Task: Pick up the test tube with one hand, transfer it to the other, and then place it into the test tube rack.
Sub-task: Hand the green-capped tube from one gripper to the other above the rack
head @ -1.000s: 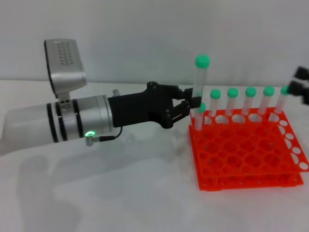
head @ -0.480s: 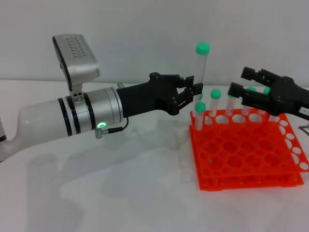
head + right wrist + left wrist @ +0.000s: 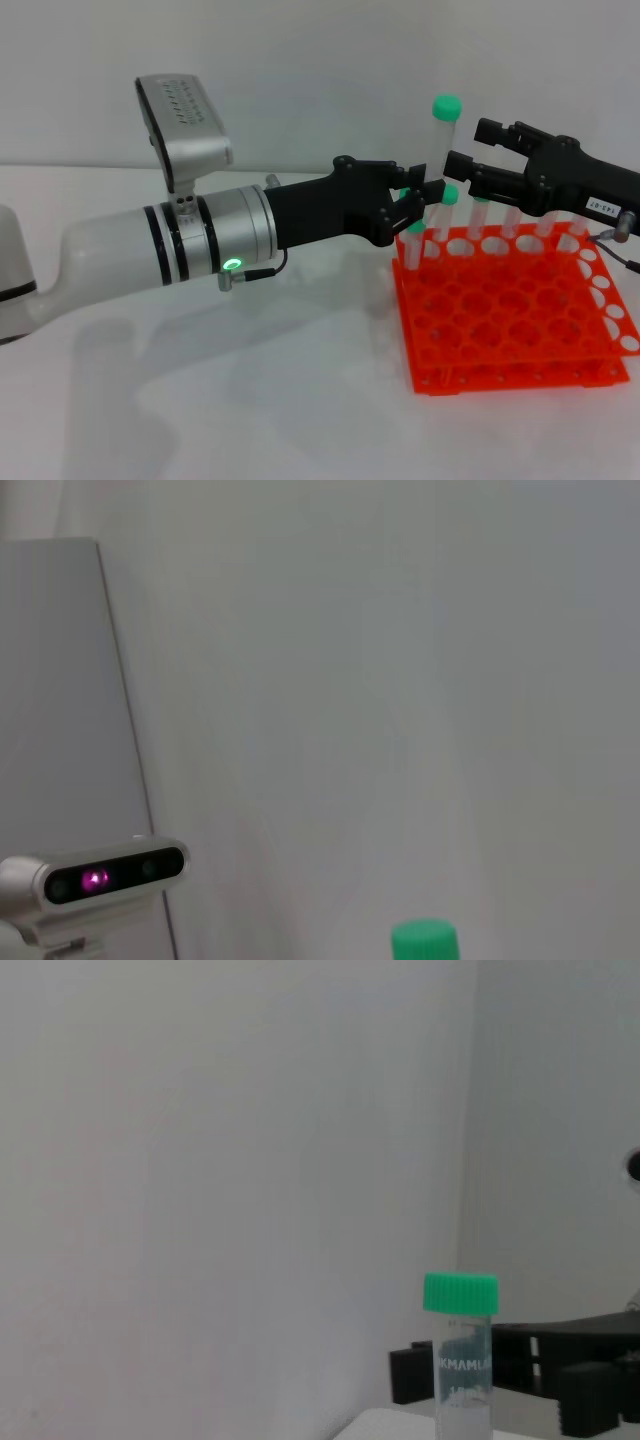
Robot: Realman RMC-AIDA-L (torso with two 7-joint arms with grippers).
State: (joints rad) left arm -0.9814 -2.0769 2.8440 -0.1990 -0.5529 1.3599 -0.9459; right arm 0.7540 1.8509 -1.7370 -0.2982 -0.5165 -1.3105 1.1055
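My left gripper (image 3: 424, 196), on the white and silver arm, is shut on the lower part of the test tube (image 3: 438, 150) and holds it upright above the back left corner of the orange test tube rack (image 3: 510, 330). The tube's green cap points up. My right gripper (image 3: 470, 148), all black with a white label, is open just right of the tube's upper half, level with it. I cannot tell whether it touches the tube. The left wrist view shows the tube (image 3: 461, 1370) with the right gripper's black fingers (image 3: 412, 1376) behind it. The right wrist view shows the green cap (image 3: 425, 942).
Several other green-capped tubes (image 3: 482, 215) stand in the rack's back row, right under both grippers. The rack sits on a white table (image 3: 250, 400) in front of a plain white wall. The left wrist's camera housing (image 3: 95, 880) shows in the right wrist view.
My left arm has moved right a little with the tube. My right gripper has come in from the right, open, and now reaches the tube's side.
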